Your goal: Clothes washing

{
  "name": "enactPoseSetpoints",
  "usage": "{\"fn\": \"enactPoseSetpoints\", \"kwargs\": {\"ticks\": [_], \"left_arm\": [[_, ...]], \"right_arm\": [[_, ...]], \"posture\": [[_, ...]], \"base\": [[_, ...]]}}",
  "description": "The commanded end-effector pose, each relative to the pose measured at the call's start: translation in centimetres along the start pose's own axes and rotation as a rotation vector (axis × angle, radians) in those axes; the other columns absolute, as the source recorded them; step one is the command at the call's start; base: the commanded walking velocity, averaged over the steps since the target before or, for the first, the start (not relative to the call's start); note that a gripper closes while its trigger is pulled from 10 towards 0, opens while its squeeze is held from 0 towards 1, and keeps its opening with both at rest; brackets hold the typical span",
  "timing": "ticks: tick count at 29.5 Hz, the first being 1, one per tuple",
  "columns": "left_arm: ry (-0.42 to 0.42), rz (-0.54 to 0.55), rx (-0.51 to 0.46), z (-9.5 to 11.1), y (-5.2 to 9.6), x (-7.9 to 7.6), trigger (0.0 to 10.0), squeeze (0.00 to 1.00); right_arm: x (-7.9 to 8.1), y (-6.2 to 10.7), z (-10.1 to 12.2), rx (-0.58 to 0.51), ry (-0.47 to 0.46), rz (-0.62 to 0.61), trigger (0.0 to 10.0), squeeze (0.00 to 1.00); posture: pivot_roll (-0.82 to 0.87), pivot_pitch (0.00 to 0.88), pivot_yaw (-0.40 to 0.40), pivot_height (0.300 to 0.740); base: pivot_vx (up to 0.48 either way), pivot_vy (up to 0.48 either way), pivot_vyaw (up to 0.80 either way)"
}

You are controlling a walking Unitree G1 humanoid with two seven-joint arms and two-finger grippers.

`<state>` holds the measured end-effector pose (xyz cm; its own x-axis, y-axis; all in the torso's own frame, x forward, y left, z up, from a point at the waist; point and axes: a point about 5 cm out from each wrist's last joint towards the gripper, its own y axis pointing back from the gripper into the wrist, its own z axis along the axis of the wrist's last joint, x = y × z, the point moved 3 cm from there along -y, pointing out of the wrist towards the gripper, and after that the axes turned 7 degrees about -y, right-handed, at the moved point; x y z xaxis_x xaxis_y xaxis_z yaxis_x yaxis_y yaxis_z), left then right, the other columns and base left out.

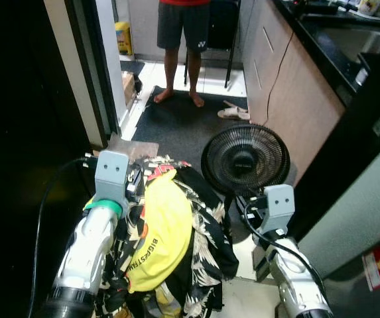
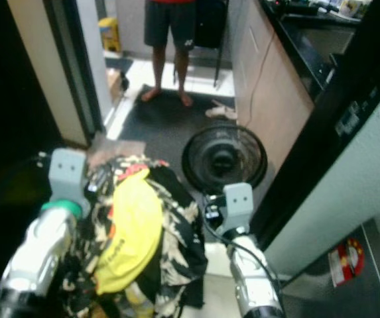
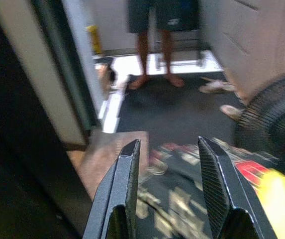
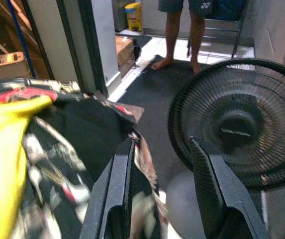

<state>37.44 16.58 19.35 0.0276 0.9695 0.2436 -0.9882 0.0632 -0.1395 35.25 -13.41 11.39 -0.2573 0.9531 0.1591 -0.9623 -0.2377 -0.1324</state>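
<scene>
A heap of clothes lies between my two arms: a yellow garment (image 1: 158, 225) with dark lettering on top of a black patterned shirt (image 1: 201, 215). The heap rests against my left forearm (image 1: 90, 245). What bears it from below is hidden. In the left wrist view my left gripper (image 3: 168, 144) is open, its fingers reaching out over the patterned shirt (image 3: 182, 199) with nothing between them. My right gripper (image 4: 160, 142) is open too, beside the heap's edge and pointing toward the fan, and the yellow garment (image 4: 5, 149) lies at its side.
A black floor fan (image 1: 245, 160) stands close ahead on the right. Behind it a person (image 1: 183, 40) stands barefoot on a dark mat (image 1: 183, 122), with slippers (image 1: 233, 112) nearby. Wooden cabinets (image 1: 296, 86) line the right, a door frame (image 1: 77, 73) the left.
</scene>
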Motion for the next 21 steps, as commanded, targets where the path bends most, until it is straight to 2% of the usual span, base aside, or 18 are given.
{"fn": "enactPoseSetpoints", "kwargs": {"ticks": [1, 3, 5, 8, 9, 11, 12, 13, 15, 21], "left_arm": [[0.027, 0.003, 0.033, -0.1, -0.3, 0.4, 10.0, 0.00], [0.037, -0.009, 0.056, 0.1, -0.5, 0.4, 10.0, 0.00], [0.031, -0.025, 0.159, -0.5, -0.9, 0.3, 10.0, 0.00], [0.025, -0.026, 0.207, -1.0, -1.0, 0.4, 10.0, 0.00], [-0.011, -0.043, 0.267, -2.2, -1.3, 0.4, 10.0, 0.00], [-0.011, -0.043, 0.267, -2.2, -1.3, 0.4, 10.0, 0.00], [-0.029, -0.087, 0.311, -3.2, -1.5, 0.0, 10.0, 0.00], [-0.029, -0.087, 0.311, -3.2, -1.5, 0.0, 10.0, 0.00], [-0.047, -0.180, 0.383, -4.9, -1.7, -1.2, 10.0, 0.00], [-0.057, -0.214, 0.436, -5.9, -1.7, -1.8, 10.0, 0.00]], "right_arm": [[0.4, -0.2, 0.8, -0.032, -0.009, 0.026, 10.0, 0.00], [0.6, -0.3, 1.2, -0.049, -0.014, 0.036, 10.0, 0.00], [0.8, -0.5, 2.0, -0.075, -0.017, 0.044, 10.0, 0.00], [0.8, -0.6, 2.1, -0.083, -0.016, 0.044, 10.0, 0.00], [0.8, -0.8, 2.3, -0.087, -0.018, 0.043, 10.0, 0.00], [0.8, -0.8, 2.3, -0.087, -0.018, 0.043, 10.0, 0.00], [0.8, -0.9, 2.3, -0.088, -0.019, 0.044, 10.0, 0.00], [0.8, -0.9, 2.3, -0.088, -0.019, 0.044, 10.0, 0.00], [0.8, -1.0, 2.2, -0.084, -0.018, 0.045, 10.0, 0.00], [0.7, -0.9, 2.0, -0.080, -0.017, 0.040, 10.0, 0.00]], "posture": [[-0.02, 0.059, 0.014, 0.740], [-0.02, 0.059, 0.014, 0.740], [-0.01, 0.064, 0.014, 0.740], [-0.01, 0.064, 0.014, 0.740], [-0.01, 0.067, 0.010, 0.740], [-0.01, 0.067, 0.010, 0.740], [0.00, 0.072, 0.008, 0.740], [0.00, 0.072, 0.008, 0.740], [0.00, 0.084, 0.009, 0.740], [-0.01, 0.088, 0.014, 0.740]], "base": [[0.000, 0.000, 0.00], [0.000, 0.000, 0.00], [0.000, 0.000, 0.00], [0.000, 0.000, 0.00], [0.000, 0.000, 0.00], [0.000, 0.000, 0.00], [0.000, 0.000, 0.00], [0.000, 0.000, 0.00], [0.000, 0.000, 0.00], [0.000, 0.000, 0.00]]}}
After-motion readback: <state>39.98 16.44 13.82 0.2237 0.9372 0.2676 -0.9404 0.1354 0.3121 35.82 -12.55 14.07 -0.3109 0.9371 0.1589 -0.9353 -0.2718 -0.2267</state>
